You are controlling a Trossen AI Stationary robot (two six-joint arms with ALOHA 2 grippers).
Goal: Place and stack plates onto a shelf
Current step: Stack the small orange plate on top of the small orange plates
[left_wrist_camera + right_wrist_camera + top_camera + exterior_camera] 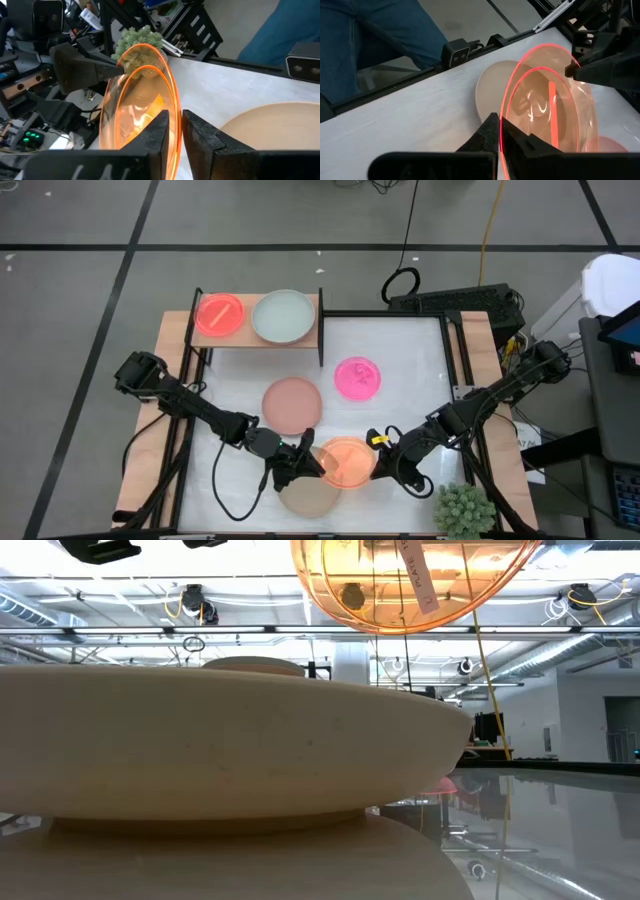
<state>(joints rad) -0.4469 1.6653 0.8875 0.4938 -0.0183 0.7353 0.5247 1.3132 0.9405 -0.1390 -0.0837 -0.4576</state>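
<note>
A small translucent orange plate (345,462) hangs in the air between both grippers, above a large beige plate (310,496) that lies at the table's near edge. My left gripper (308,464) is closing on the orange plate's left rim. My right gripper (384,454) is shut on its right rim. The low view shows the orange plate (410,585) from underneath, high over the beige plate (230,750). The shelf (255,340) at the far left carries a neon orange-red plate (220,313) and a pale grey plate (283,315), side by side. My left gripper (176,117) is closing on the orange plate's rim (173,131) between its two fingers, one finger to each face of the rim. It comes at the rim from the table's left. The plate is lifted clear. The right gripper's finger (85,70) shows at the opposite rim. My right gripper (500,122) pinches the opposite rim (503,131) of the orange plate between its two fingers, one on each face. It comes from the table's right. The plate is clear of the beige plate (492,87) below it.
A dusty-pink large plate (292,404) and a small neon pink plate (358,378) lie flat mid-table. The spiky green plant (465,510) stands at the near right corner. A person in blue (380,35) stands beyond the table edge. Bare white tabletop lies right of the neon pink plate.
</note>
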